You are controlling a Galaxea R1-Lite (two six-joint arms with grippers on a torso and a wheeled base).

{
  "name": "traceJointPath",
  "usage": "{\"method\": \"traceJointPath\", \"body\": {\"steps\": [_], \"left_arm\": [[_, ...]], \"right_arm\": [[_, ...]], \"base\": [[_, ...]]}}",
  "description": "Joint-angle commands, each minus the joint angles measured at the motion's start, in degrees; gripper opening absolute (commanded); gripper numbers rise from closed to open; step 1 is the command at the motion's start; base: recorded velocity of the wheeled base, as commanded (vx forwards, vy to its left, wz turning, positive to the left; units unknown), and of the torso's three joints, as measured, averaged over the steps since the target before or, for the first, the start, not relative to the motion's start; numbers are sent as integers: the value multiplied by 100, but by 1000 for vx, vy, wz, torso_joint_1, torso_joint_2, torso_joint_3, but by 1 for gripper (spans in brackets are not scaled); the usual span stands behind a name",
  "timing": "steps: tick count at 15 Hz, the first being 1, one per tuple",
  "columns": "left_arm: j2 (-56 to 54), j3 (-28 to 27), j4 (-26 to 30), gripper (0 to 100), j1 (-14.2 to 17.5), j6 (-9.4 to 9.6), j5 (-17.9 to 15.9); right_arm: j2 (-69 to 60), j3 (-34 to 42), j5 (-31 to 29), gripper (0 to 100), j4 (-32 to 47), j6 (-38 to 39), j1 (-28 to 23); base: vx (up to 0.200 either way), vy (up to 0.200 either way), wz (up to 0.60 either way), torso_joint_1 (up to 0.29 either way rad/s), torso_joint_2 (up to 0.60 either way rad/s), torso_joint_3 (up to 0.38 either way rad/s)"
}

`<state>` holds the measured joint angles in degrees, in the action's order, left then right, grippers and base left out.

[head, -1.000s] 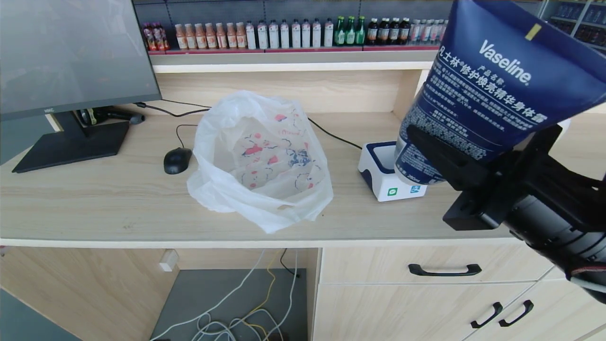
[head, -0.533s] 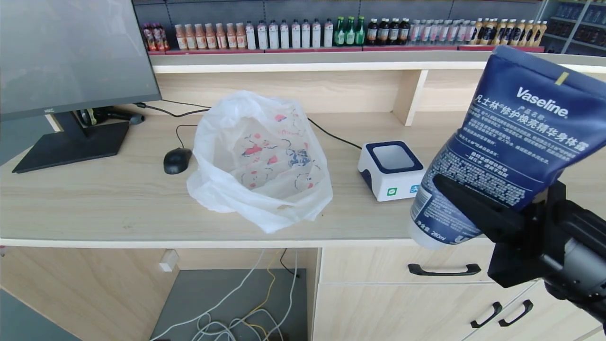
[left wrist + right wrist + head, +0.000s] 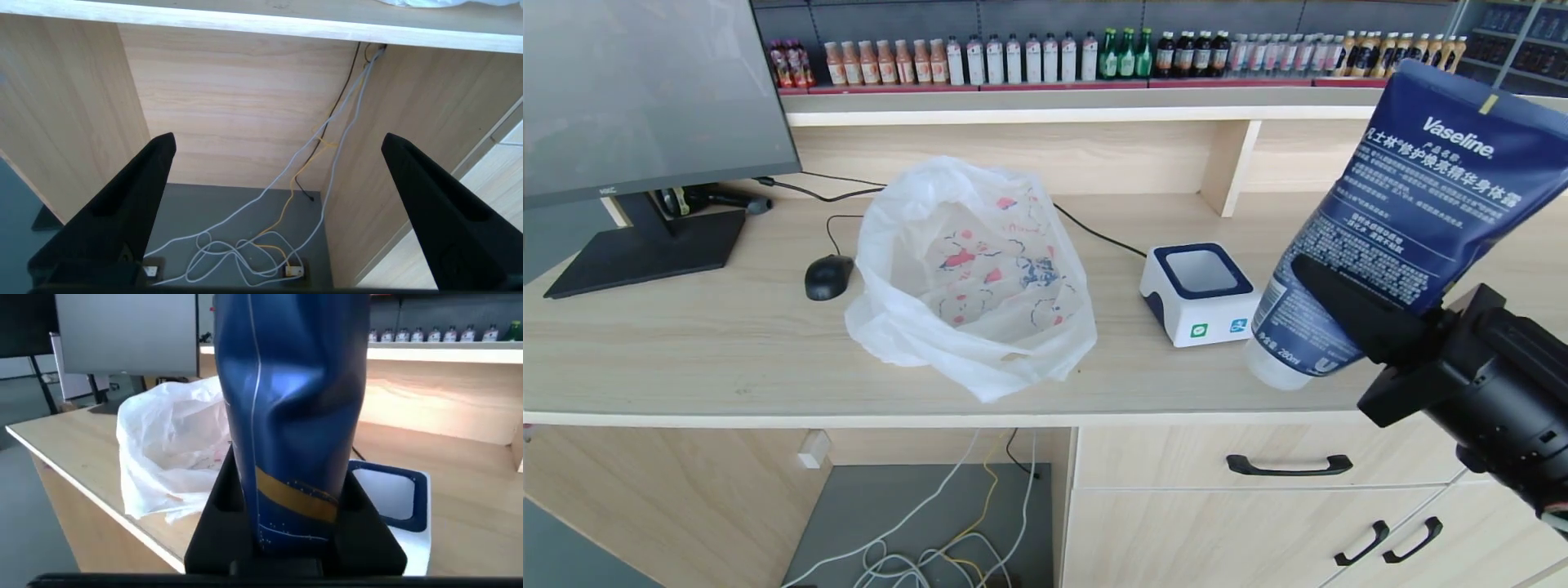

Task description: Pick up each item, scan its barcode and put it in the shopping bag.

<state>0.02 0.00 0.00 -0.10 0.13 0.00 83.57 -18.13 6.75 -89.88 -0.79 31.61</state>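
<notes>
The right gripper (image 3: pixel 1339 306) clamps the blue tube (image 3: pixel 1413 188), tilted cap-down just right of the scanner (image 3: pixel 1199 294); the left gripper (image 3: pixel 278 143) gapes wide, empty; the bag (image 3: pixel 968 278) stands open left of the scanner.

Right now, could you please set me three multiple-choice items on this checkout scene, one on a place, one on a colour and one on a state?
1. The scanner stands: A) to the right of the shopping bag; B) inside it; C) on the floor.
2. The tube is mainly: A) red; B) dark blue; C) green.
3. The right pincer is: A) open and empty; B) shut on the shopping bag; C) shut on the tube.

Answers: 1 A, the head view shows it on the counter at the bag's right. 2 B, its body is dark blue with white print. 3 C, its fingers press the tube from both sides.
</notes>
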Motion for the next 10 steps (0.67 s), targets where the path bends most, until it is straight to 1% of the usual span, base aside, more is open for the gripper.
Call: {"method": "traceJointPath", "body": {"steps": [1, 2, 3, 9, 10], "left_arm": [[-2, 0, 0, 100, 1, 4, 0], [-2, 0, 0, 100, 1, 4, 0], [-2, 0, 0, 100, 1, 4, 0], [-2, 0, 0, 100, 1, -13, 0], [-2, 0, 0, 100, 10, -31, 0]], "right_arm": [[380, -648, -201, 0, -12, 106, -6], [450, -894, -350, 0, -12, 88, -6], [450, -991, -377, 0, -12, 88, -6], [828, -1369, -377, 0, -12, 167, -6], [925, -1448, -368, 0, -12, 106, -58]], "base": [[0, 0, 0, 0, 0, 0], [0, 0, 0, 0, 0, 0], [0, 0, 0, 0, 0, 0], [0, 0, 0, 0, 0, 0], [0, 200, 0, -2, 12, 2]]}}
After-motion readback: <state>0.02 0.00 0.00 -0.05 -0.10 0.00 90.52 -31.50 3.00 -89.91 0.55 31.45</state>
